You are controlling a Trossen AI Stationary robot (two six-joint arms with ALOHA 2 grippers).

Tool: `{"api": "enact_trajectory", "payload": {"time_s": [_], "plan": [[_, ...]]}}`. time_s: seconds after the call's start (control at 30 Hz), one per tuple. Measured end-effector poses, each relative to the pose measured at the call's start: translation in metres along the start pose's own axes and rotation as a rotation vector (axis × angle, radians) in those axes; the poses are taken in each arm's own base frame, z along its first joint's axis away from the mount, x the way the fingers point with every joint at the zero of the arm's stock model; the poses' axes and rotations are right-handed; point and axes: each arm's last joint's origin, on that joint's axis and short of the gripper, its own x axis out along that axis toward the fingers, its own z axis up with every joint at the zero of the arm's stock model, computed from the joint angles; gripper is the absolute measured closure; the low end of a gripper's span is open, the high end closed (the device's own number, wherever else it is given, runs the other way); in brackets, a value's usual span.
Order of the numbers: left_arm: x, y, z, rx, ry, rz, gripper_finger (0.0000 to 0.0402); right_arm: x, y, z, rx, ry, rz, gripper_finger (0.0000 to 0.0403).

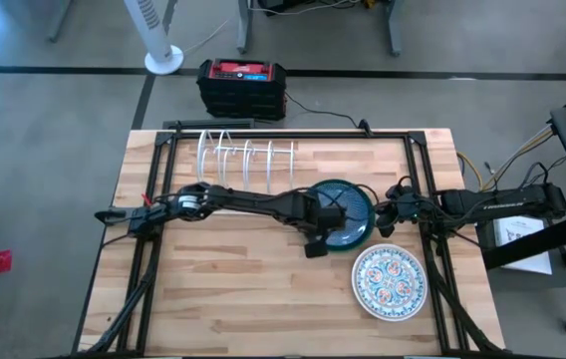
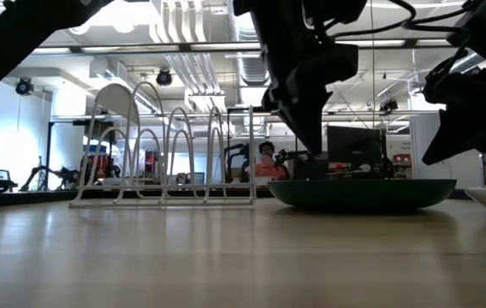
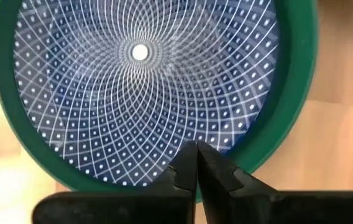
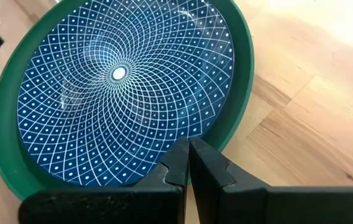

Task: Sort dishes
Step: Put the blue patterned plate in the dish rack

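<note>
A blue plate with a white spiral pattern (image 1: pixel 351 211) lies inside a plain green plate (image 3: pixel 288 118), which rests flat on the table right of centre. A white floral plate (image 1: pixel 390 281) lies flat nearer the near right corner. My left gripper (image 3: pixel 196 149) is shut, pointing down over the blue plate's rim on its near-left side. My right gripper (image 4: pixel 187 144) is shut and hovers at the stack's right rim (image 2: pixel 435 181), above it in the low view. No plain white plate shows. My left gripper's shut fingertips (image 2: pixel 315 151) point down from above at the blue plate's patterned face near its rim (image 3: pixel 183 140). The green plate's raised rim hides the spot in the low view, so I cannot tell whether the tips touch it.
A white wire rack (image 1: pixel 246 160) stands at the table's far side, left of the plates, with nothing in its slots. Bare wood lies at the near left (image 1: pixel 223 299). A black and red box (image 1: pixel 242 86) sits on the floor beyond the far edge. A person (image 2: pixel 266 162) sits far behind.
</note>
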Motion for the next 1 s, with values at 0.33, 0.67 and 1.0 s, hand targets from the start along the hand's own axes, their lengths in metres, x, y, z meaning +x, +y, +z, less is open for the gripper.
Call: {"api": "enact_trajectory", "payload": {"time_s": [0.33, 0.67, 1.0], "plan": [[0.003, 0.006, -0.009, -0.024, 0.079, 0.092, 0.0401, 0.0, 0.0, 0.0, -0.001, 0.001, -0.001, 0.0396], [-0.015, 0.005, -0.018, -0.04, 0.142, 0.108, 0.0401, 0.0, 0.0, 0.0, -0.003, -0.002, -0.001, 0.0396], [-0.043, 0.005, -0.014, -0.033, 0.062, 0.14, 0.0401, 0.0, 0.0, 0.0, -0.004, -0.001, -0.003, 0.0396]]}}
